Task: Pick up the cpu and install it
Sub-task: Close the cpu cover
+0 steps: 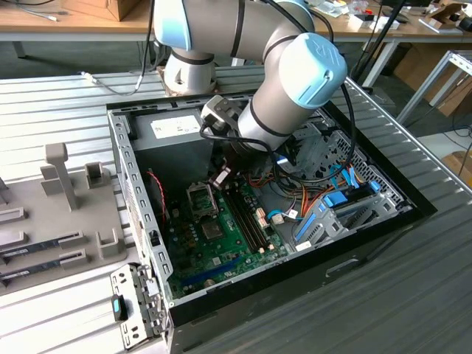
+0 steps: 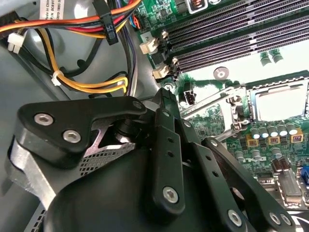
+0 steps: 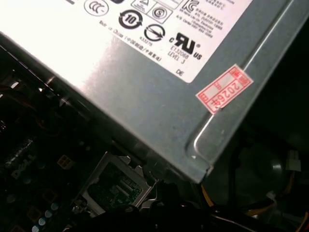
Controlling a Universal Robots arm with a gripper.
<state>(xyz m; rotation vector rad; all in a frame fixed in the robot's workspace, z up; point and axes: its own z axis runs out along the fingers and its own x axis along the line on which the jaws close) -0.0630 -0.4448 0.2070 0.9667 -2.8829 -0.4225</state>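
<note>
On the exterior view's left, a grey holder (image 1: 66, 199) with slots is lying on the ribbed metal table (image 1: 44, 96). Next to it, an open computer case (image 1: 136, 192) is sitting on the same table with its side off. At the back of the case, a grey power supply box (image 1: 173, 127) is lying flat, and its white label is showing big in the first wrist view. In front of that box, a green board (image 1: 221, 243) is covering the floor of the case. On the board, a square socket (image 1: 200, 198) is sitting with its metal frame flipped open, and a dark chip (image 1: 212, 230) is sitting just in front of it. In the second wrist view, a pale square (image 2: 277, 99) is shining inside that socket frame, but I cannot tell if it is the cpu, so I cannot say where the cpu is. Long black memory slots (image 1: 247, 217) are running beside the socket. The gripper (image 1: 221, 175) is hanging inside the case, just above the board, between the socket and the slots. Its jaws are together. The big grey and blue arm (image 1: 295, 81) is leaning over the case. Orange and blue cables (image 1: 295, 210) are lying to the exterior view's right, near a metal cage (image 1: 346, 199).
</note>
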